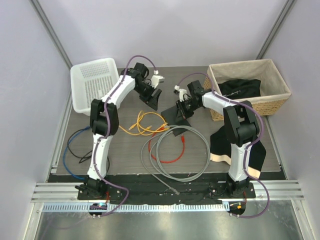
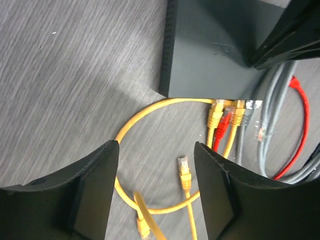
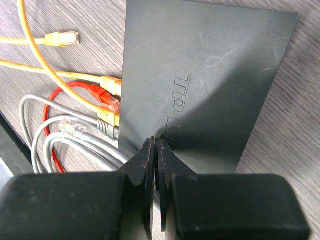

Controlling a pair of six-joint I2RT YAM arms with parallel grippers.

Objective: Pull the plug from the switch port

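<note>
Where the right claw (image 3: 155, 146) (closed) touches, the switch (image 3: 210, 75) lies directly beneath.

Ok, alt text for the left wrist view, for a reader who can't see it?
The left gripper stands open above a grey wood-grain table, short of the matte-black switch, whose edge holds yellow, red and grey plugs. A loose yellow plug lies on the table between the fingers.

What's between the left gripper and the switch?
Left wrist view: a yellow cable loop curves from the switch, and a loose yellow plug lies inside the open left gripper.
</note>
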